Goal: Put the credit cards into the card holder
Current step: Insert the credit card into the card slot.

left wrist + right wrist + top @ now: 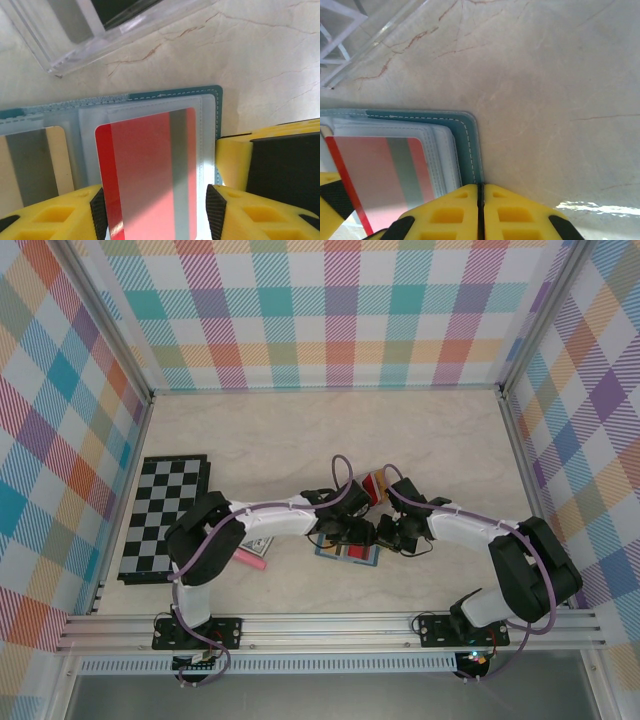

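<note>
Seen from above, both arms bend in over the card holder [372, 561]. It lies open on the marble tabletop [300, 430] with its long axis running left to right. The left hand [348, 532] is over it and the right hand [392, 533] is at its right end. The credit cards [376, 484] in a clear box are just beyond it. A pink stick [250, 558] lies to its left and a chessboard [165, 515] farther left.

In the left wrist view, the left hand is half spread. Its pads [99, 212] stand on either side of the red card [145, 170], across its short width. One pad is at the card's edge, while a sliver of pocket shows beside the other, so I cannot tell whether it pinches. The card's long axis points away from the hand, and its far end is under the holder's frosted right pocket. A tan-gold card [52, 150] sits in the left pocket. A clear box [100, 35] lies beyond the holder.

In the right wrist view, the right hand is clenched, with its tips on the holder's teal right edge.
</note>
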{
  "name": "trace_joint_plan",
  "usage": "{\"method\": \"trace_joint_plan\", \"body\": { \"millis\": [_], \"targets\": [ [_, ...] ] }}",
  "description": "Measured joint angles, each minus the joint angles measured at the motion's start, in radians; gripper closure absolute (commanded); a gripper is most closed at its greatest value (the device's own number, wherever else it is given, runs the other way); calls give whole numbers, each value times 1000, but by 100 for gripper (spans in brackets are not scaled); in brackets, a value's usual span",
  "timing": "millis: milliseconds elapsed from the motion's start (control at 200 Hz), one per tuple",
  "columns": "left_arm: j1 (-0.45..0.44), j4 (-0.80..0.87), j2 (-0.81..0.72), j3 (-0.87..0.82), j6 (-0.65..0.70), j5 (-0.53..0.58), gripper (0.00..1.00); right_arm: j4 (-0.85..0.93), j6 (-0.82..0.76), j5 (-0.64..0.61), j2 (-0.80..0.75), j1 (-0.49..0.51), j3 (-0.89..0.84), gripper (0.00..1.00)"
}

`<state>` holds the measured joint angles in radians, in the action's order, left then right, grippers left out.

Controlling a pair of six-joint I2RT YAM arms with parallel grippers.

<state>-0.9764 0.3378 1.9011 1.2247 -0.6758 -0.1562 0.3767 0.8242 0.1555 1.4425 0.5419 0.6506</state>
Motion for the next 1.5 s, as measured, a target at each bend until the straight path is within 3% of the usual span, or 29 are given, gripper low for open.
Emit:
{"method": "trace_joint_plan", "body": {
  "millis": [430,650,905,1000,1150,1335,1500],
  "targets": [
    [17,-82,3,-35,-42,-61,42,1,-1,-2,0,0,0,91],
    [17,-84,-68,-84,-54,-35,22,8,-34,-6,0,0,4,90],
    [17,-64,-185,-125,-56,35,21,16,-123,-9,2,0,10,90],
    [27,-36,-240,-145,-57,90,20,21,-154,-15,2,0,12,85],
    [95,4,-294,-182,-59,122,20,54,-160,-40,-15,0,12,68],
    [222,-10,-286,-282,-68,55,22,135,-145,-93,-128,0,19,60],
    [232,-35,-235,-287,-68,-23,26,149,-120,-87,-228,1,36,58]
  ]
}}
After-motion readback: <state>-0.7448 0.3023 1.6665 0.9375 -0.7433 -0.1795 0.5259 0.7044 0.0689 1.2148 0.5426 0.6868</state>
